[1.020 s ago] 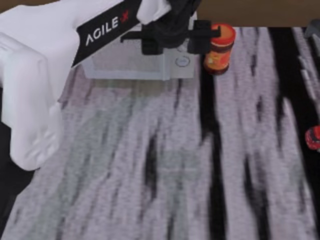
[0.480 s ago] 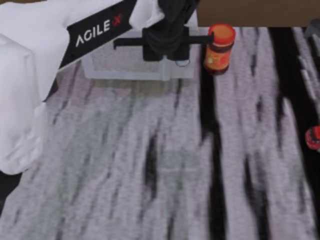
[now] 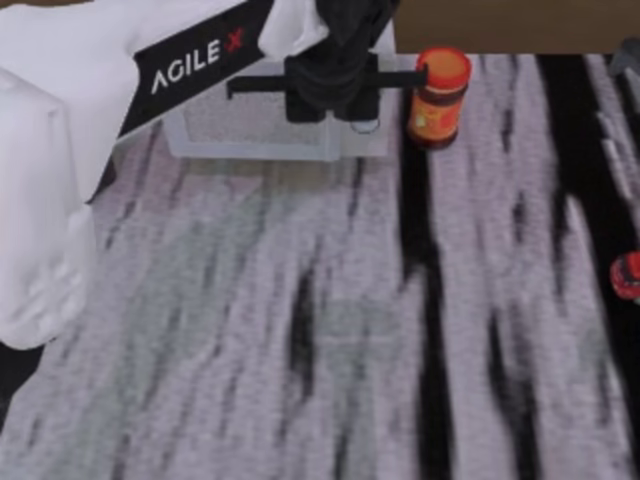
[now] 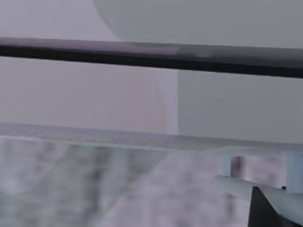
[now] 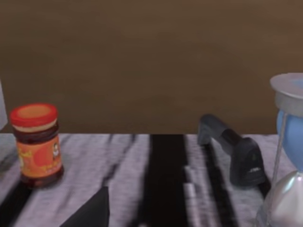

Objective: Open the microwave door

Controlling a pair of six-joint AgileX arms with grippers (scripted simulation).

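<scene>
The grey-white microwave (image 3: 190,135) stands at the table's far edge, left of centre. Its door (image 3: 245,122) with the speckled window faces the camera and looks closed. A silver knob (image 3: 366,126) shows on the panel to the door's right. My left gripper (image 3: 333,88) hangs over the front, at the seam between door and knob panel, its fingers drawn together. In the left wrist view a pale handle bar (image 4: 239,188) on short posts runs below the door edge (image 4: 142,141), and a dark fingertip (image 4: 264,210) presses against it.
An orange-lidded jar (image 3: 439,85) (image 5: 37,142) stands just right of the microwave, close to the left gripper's rail. A black scanner (image 5: 234,153) and an hourglass (image 5: 289,156) stand farther right. A dark corner of my parked right gripper (image 5: 94,213) shows in its wrist view.
Between one second and half a second ago my left gripper slid left, away from the jar, and its fingers closed in. Nothing has moved since.
</scene>
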